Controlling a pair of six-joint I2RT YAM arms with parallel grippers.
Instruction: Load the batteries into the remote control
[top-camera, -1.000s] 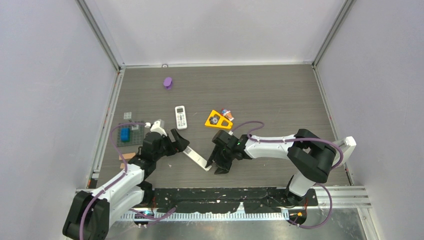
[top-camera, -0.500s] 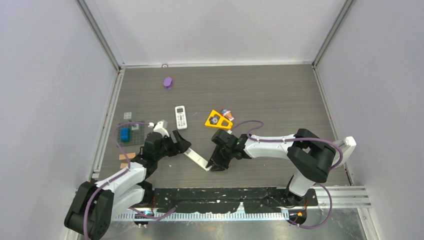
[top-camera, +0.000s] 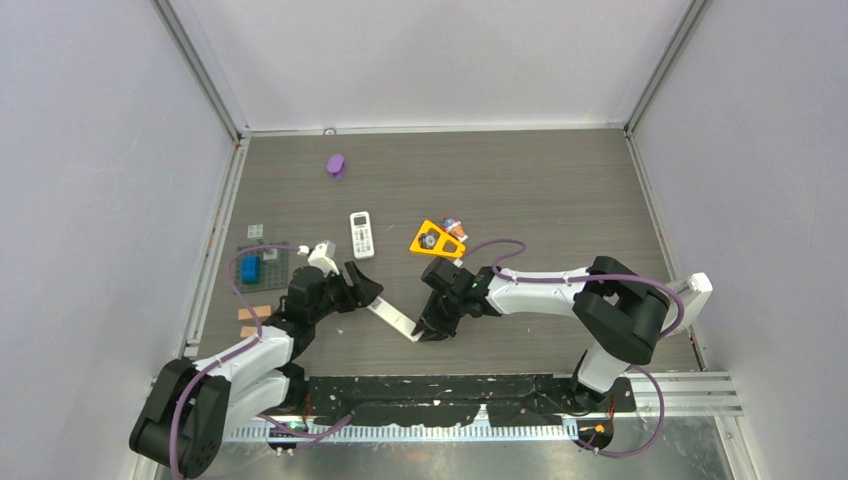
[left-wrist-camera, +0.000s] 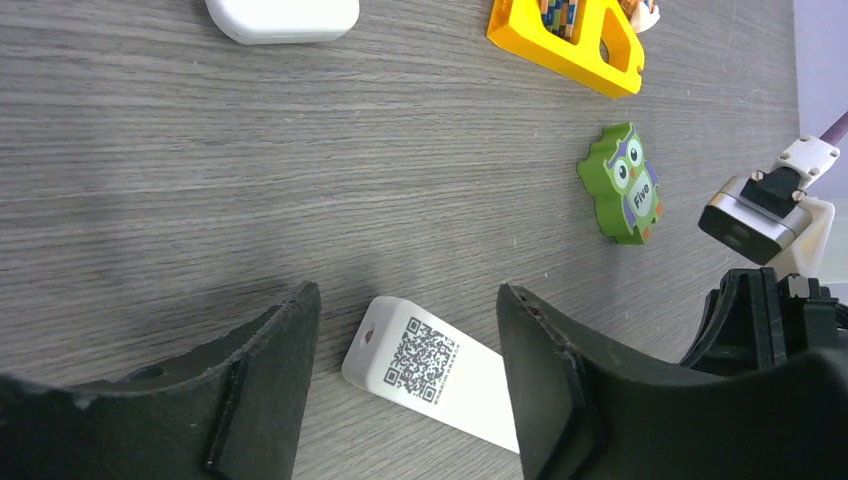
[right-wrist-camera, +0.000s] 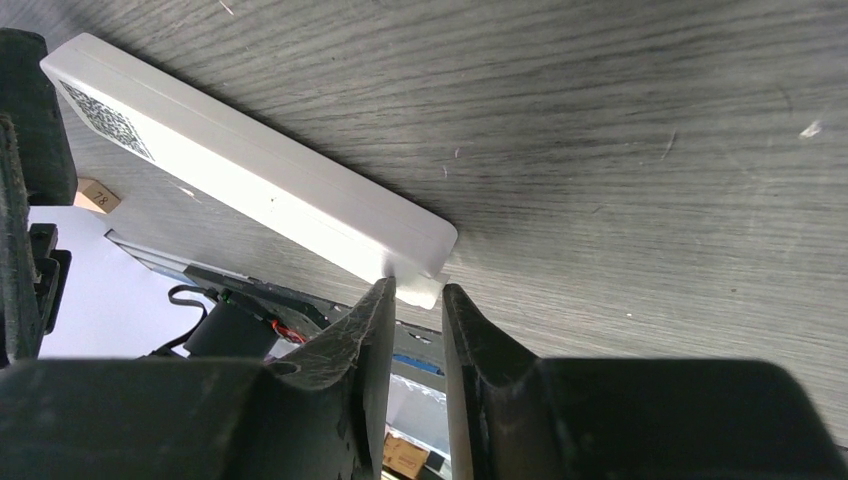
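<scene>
A long white remote control (top-camera: 395, 318) lies face down near the front of the table, a QR label (left-wrist-camera: 425, 358) on its back. My left gripper (top-camera: 366, 288) is open and straddles the QR end (left-wrist-camera: 408, 300), with a gap on the left side. My right gripper (top-camera: 428, 330) is at the other end, its jaws (right-wrist-camera: 418, 288) drawn narrow on a thin white flap (right-wrist-camera: 425, 291) that sticks out from the remote's (right-wrist-camera: 250, 170) end. A tiny orange and white toy figure lies by the yellow triangular holder (top-camera: 433, 241), away from both grippers.
A second, smaller white remote (top-camera: 361, 235) lies button side up further back. A green owl block (left-wrist-camera: 625, 185) stands near the right arm. A purple object (top-camera: 336, 165) sits far back. A grey plate with a blue block (top-camera: 255, 268) and wooden pieces (top-camera: 250, 313) are at the left.
The right jaws have narrowed onto the remote's near end. The left jaws have come in a little around the QR end. The remote has barely moved.
</scene>
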